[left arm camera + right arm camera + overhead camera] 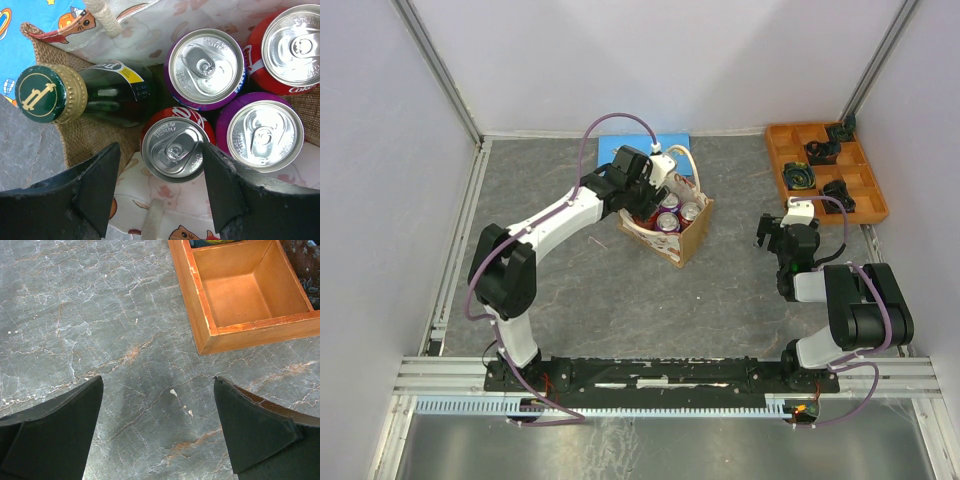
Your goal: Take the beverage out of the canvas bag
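Near middle of table (580,300), canvas bag (690,242) stands open-topped. From top view we see only few can tops, with left gripper (645,200) covering the rest. Left wrist view gives us more: four cans, plus green bottle (110,95) leaning at bag wall. Left jaws spread wide either side of red can (174,152); contact we cannot tell. Right gripper (157,382) gapes open over bare table beside orange tray (205,325), tray mostly cut off.

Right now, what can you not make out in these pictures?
Bottle, left wrist view: lower part hidden under the cans; label unreadable.
Far-right red can, same view: cut off by the frame edge.
Tray items, top view: dark, too small to identify.
Tray, right wrist view: mostly cut off by the frame.
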You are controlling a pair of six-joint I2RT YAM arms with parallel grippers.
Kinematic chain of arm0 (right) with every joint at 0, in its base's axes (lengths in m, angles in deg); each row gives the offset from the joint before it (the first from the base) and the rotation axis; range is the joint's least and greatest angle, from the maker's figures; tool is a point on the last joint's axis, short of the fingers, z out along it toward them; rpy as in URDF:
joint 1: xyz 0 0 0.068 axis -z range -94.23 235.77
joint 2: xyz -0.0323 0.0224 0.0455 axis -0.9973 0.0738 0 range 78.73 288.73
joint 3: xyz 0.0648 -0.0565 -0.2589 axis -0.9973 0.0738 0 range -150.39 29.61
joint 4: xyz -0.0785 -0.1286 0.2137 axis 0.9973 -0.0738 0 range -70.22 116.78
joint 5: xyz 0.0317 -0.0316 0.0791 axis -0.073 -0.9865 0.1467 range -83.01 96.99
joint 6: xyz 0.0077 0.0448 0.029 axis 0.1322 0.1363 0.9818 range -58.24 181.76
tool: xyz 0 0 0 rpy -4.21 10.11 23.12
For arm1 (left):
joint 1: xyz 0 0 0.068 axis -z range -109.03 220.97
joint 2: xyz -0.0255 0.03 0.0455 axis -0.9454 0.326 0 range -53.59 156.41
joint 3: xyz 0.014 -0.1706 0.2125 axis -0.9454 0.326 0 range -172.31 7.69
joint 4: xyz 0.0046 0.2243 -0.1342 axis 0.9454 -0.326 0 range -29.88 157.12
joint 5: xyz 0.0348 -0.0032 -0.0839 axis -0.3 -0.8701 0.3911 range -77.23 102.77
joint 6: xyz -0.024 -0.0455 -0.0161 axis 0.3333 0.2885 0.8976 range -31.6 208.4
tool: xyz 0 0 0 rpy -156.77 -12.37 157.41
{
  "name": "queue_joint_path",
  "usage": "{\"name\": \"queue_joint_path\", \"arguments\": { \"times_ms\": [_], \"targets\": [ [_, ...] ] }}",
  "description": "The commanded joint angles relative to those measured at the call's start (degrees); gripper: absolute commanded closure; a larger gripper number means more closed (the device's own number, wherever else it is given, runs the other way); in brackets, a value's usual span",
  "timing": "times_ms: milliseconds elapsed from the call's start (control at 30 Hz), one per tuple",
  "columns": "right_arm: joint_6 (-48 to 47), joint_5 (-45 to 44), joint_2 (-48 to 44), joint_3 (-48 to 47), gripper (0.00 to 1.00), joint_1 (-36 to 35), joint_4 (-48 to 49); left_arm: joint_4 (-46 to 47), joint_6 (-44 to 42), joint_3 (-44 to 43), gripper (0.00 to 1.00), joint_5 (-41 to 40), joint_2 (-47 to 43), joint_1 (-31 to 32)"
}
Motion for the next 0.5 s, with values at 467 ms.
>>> {"name": "queue_joint_path", "arguments": {
  "times_ms": [467],
  "targets": [
    [-0.7,0.23,-0.22,-1.25,0.01,0.03,1.91,0.69,2.95,0.61,0.26,-3.25,-4.87,0.04]
  ]
}}
